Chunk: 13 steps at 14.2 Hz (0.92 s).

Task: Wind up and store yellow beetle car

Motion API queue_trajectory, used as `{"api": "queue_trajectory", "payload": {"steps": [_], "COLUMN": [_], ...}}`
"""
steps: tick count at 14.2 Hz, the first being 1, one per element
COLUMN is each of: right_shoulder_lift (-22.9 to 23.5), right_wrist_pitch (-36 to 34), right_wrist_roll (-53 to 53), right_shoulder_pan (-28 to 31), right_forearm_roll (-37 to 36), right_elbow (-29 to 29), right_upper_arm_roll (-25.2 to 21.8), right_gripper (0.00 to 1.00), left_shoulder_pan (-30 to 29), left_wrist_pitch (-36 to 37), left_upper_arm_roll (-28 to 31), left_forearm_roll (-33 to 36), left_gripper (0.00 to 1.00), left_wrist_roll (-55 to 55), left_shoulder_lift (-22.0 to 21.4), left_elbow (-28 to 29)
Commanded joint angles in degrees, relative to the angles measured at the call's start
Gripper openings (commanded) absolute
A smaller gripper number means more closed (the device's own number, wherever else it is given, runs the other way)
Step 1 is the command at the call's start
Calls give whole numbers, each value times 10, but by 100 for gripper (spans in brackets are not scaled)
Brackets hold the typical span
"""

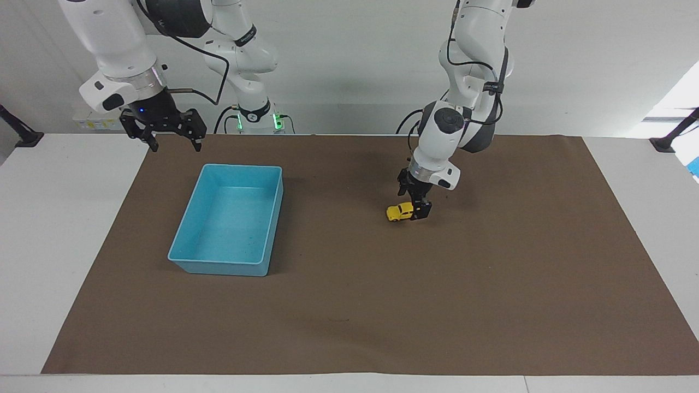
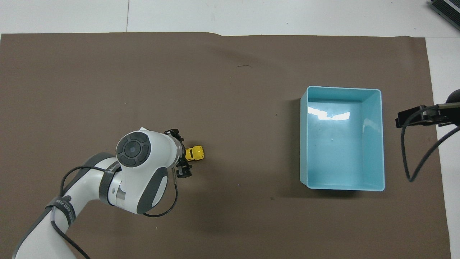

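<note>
A white table (image 1: 65, 229) carries a brown mat (image 1: 349, 305) reaching almost to its edges. A plain white wall (image 1: 338, 65) rises along the robots' edge.

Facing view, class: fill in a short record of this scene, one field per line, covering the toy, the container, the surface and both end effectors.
toy: yellow car, wheels on the brown mat
container: blue bin, empty, toward the right arm's end of the table
left end effector: down at the car's rear end, fingers either side of it
right end effector: open, raised over the mat's edge near the bin, waiting
car stored: not yet
</note>
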<state>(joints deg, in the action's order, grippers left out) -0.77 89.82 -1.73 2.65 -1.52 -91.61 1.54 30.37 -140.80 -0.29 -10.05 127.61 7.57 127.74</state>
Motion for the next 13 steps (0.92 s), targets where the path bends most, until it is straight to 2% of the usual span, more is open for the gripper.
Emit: {"api": "queue_trajectory", "payload": {"steps": [1,3,4,5,6,7,10,13], "right_shoulder_lift": [3,3,3,3,3,3,3,3], "right_wrist_pitch": [-3,-3,-3,-3,-3,-3,-3,-3], "right_wrist_roll": [-14,-15,-14,-14,-14,-14,-14,-14], "right_shoulder_pan": [7,7,7,7,6,7,7,6], "right_forearm_roll": [-1,-1,-1,-1,-1,-1,-1,-1], "right_elbow": [6,6,6,6,6,6,6,6], "right_upper_arm_roll": [3,3,3,3,3,3,3,3], "right_gripper": [100,100,100,100,100,100,100,100], "left_shoulder_pan": [0,0,0,0,0,0,-1,-11], "left_wrist_pitch": [-16,-15,-13,-14,-16,-16,-14,-14], "left_upper_arm_roll": [0,0,0,0,0,0,0,1], "left_forearm_roll": [-1,-1,-1,-1,-1,-1,-1,-1], "left_gripper": [100,100,89,65,46,34,26,26], "left_wrist_roll": [-2,-2,-1,-2,-3,-3,-17,-24], "left_shoulder_lift": [-7,-6,-7,-7,-6,-6,-9,-12], "left_elbow": [21,19,19,19,19,20,23,35]}}
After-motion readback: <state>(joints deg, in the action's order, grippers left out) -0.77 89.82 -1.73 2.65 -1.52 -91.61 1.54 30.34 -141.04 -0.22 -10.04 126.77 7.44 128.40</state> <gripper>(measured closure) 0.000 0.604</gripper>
